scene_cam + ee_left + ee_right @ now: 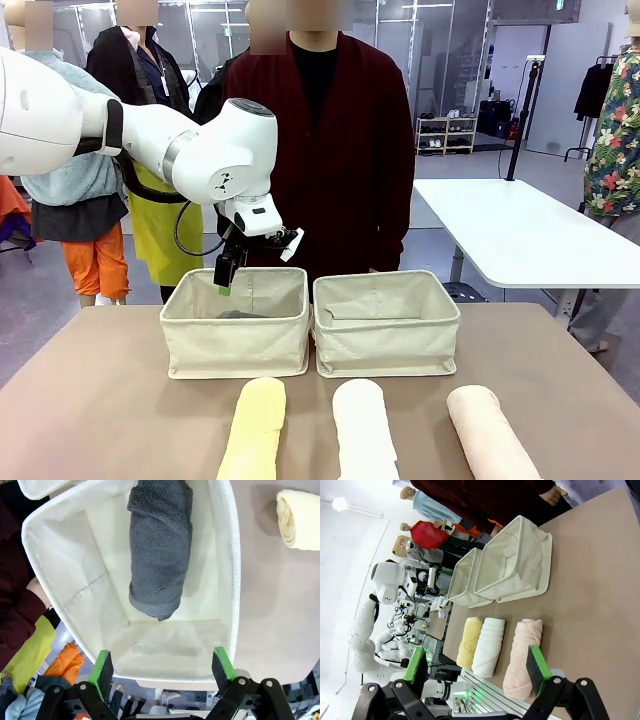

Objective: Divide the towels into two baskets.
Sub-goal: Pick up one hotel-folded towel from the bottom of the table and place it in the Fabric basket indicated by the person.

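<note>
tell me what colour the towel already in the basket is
Dark grey. The towel lies inside the basket, clearest in the left wrist view.

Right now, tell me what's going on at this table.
The left gripper hangs open over the left basket, where the dark grey towel lies. The yellow towel, white towel and pink towel lie in a row on the table, nearer the robot than that basket and the right basket. The right gripper is open, holding nothing.
</note>
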Robot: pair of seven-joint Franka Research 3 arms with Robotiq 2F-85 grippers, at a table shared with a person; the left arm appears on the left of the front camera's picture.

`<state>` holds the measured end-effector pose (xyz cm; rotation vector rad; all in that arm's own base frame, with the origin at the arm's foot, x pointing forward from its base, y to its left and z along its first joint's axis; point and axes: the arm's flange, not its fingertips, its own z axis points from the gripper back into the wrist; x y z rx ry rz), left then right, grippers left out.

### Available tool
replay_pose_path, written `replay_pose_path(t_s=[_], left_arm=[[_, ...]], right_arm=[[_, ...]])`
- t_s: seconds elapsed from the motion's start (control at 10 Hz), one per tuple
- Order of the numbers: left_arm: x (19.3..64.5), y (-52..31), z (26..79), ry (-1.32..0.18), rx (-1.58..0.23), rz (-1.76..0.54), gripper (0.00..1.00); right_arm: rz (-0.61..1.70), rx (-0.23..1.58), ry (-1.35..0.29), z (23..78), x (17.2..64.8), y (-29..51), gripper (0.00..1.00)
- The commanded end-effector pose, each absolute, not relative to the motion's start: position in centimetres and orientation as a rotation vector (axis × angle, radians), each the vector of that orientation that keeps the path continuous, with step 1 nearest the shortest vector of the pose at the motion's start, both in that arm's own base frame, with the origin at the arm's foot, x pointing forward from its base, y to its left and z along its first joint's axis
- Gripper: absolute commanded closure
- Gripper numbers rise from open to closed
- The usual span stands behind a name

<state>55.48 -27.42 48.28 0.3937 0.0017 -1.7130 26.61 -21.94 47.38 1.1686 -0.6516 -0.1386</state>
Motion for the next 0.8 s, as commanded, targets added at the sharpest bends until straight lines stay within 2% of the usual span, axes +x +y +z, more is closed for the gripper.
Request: replay_pose_path(t_s=[0.0, 0.2, 0.5, 0.7], left_arm=[[55.7, -27.1, 48.5, -0.003, 0.385, -1.724, 0.0], [55.5, -27.4, 48.3, 0.002, 0.394, -1.713, 0.0], [47.5, -19.1, 54.9, -0.186, 0.127, -1.487, 0.0], [42.8, -13.1, 56.7, -0.347, -0.16, -1.38, 0.0]], right_arm=[[-0.13, 1.177, -0.665, 47.6, 26.4, -22.0, 0.0], [-0.13, 1.177, -0.665, 47.6, 26.4, -22.0, 0.0], [-0.13, 1.177, -0.665, 47.6, 26.4, -22.0, 0.0], [-0.13, 1.177, -0.665, 47.6, 26.4, -22.0, 0.0]])
